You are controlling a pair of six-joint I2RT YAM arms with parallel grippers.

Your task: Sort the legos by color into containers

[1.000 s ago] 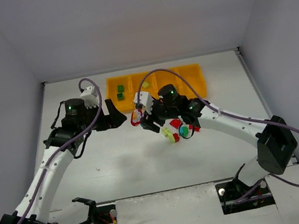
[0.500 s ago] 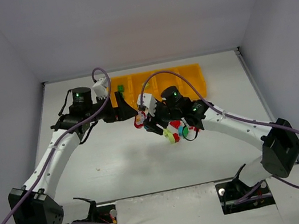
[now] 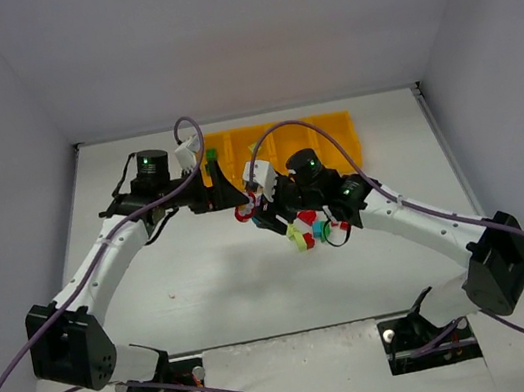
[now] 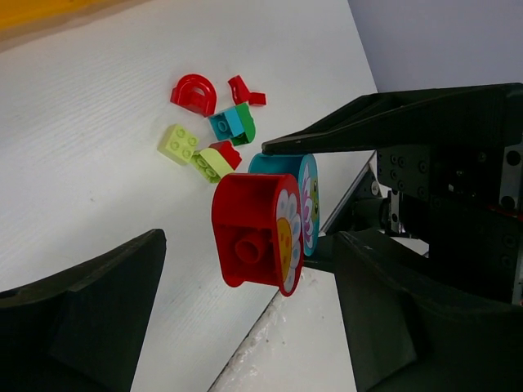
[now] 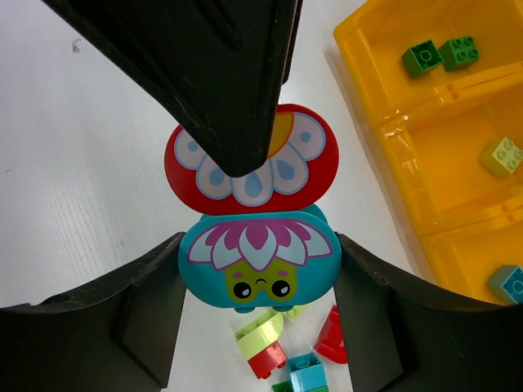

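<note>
My right gripper (image 5: 258,245) is shut on a teal flower-faced piece (image 5: 258,269) with a red flower piece (image 5: 306,159) stuck on top, held above the table. My left gripper (image 4: 249,245) is open, one finger on each side of the red piece (image 4: 253,233) with gaps; one left finger (image 5: 221,73) overlaps it in the right wrist view. From above the grippers meet (image 3: 243,204) in front of the orange-yellow tray (image 3: 327,132). Loose legos lie below: lime (image 4: 180,143), a teal-and-green brick (image 4: 233,122), a red arch (image 4: 194,92).
The tray (image 5: 392,135) holds two dark green bricks (image 5: 423,57) in one compartment, a lime brick (image 5: 502,155) in the one beside it and a teal one (image 5: 511,284) in a third. The loose pile (image 3: 311,230) lies under the right forearm.
My left arm has swung right and forward, bringing its open fingers around the red piece. My right gripper has stayed almost still with the stacked pieces.
</note>
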